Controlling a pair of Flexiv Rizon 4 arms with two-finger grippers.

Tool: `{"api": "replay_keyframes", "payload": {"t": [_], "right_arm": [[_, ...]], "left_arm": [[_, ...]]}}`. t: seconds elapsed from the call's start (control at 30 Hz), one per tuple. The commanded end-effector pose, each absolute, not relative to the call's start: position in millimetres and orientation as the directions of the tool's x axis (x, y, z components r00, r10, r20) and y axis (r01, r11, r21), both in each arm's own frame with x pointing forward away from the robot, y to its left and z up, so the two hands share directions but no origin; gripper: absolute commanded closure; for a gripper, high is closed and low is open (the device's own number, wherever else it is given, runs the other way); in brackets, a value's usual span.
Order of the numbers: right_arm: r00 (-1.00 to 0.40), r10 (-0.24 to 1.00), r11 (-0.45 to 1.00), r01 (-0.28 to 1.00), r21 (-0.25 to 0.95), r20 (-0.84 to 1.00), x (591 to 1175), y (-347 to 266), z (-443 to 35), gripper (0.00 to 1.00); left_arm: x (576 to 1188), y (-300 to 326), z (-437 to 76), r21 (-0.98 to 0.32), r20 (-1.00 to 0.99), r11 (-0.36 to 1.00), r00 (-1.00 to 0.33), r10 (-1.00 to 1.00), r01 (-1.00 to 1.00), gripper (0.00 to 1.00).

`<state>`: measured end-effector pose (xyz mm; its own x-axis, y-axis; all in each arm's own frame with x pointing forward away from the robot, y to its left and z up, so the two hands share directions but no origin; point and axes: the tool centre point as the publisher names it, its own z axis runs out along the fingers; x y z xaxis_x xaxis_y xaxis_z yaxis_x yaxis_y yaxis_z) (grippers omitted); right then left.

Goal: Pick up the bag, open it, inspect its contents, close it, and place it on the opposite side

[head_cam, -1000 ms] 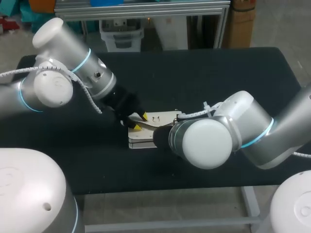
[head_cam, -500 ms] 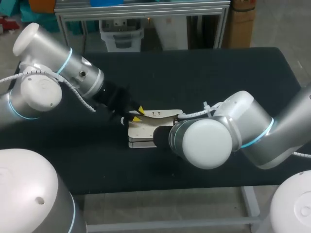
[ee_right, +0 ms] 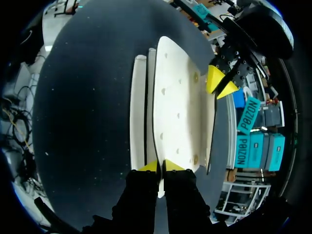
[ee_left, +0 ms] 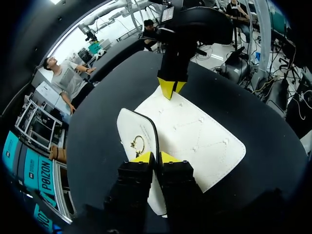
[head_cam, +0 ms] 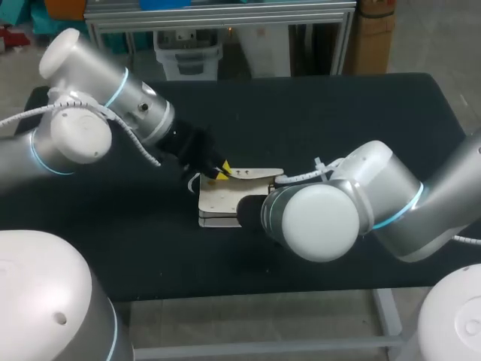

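A white, flat bag [head_cam: 222,203] is seen lying approx. mid-counter [head_cam: 338,113], on the black top, w/ both arms brought in over it. The left arm is seen entering from the left side. The left tool [head_cam: 221,171] is set at the bag's far edge, where the flap [ee_left: 130,127] is raised off the body. In the left wrist view the flap's dark-edged rim is held between the yellow tips, w/ both fingers pressed on it from either side, so the left tool is closed on the bag. A small gold ring clasp [ee_left: 138,145] is seen on the flap's outer face, just ahead of the tips. The bag body, w/ stitched lines and studs, is spread flat beside that.

The right arm is seen entering from the right, and its wrist covers the bag's right part in the head view. The right tool [ee_right: 160,167] is seen in its own wrist view clamped on the opposite edge of the bag, tips nearly together w/ the thin edge pinched between them. The two tools face each other across the bag.
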<state>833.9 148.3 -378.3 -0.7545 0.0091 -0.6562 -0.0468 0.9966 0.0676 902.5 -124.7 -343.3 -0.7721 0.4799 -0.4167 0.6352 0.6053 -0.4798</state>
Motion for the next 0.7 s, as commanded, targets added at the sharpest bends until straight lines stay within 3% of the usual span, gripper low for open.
{"api": "replay_keyframes", "payload": {"t": [0.03,0.57,0.63,0.67,0.7], "right_arm": [[-0.753,0.009,0.997,-0.046,0.067,-0.658,834,149,-381,1.0],[-0.753,0.009,0.997,-0.046,0.067,-0.658,834,149,-381,1.0],[-0.753,0.009,0.997,-0.046,0.067,-0.658,834,149,-381,1.0],[-0.753,0.009,0.997,-0.046,0.067,-0.658,834,149,-381,1.0],[-0.753,0.009,0.997,-0.046,0.067,-0.658,834,149,-381,1.0]], "left_arm": [[895,-127,-353,-0.487,-0.389,0.596,-0.77,0.507,0.638,1.0],[866,-128,-378,-0.516,-0.326,0.566,-0.758,0.564,0.643,0.98],[863,-129,-379,-0.52,-0.328,0.56,-0.756,0.567,0.646,0.69],[863,-129,-379,-0.52,-0.328,0.559,-0.755,0.567,0.646,0.63],[862,-130,-379,-0.521,-0.33,0.557,-0.754,0.568,0.647,0.47]]}}
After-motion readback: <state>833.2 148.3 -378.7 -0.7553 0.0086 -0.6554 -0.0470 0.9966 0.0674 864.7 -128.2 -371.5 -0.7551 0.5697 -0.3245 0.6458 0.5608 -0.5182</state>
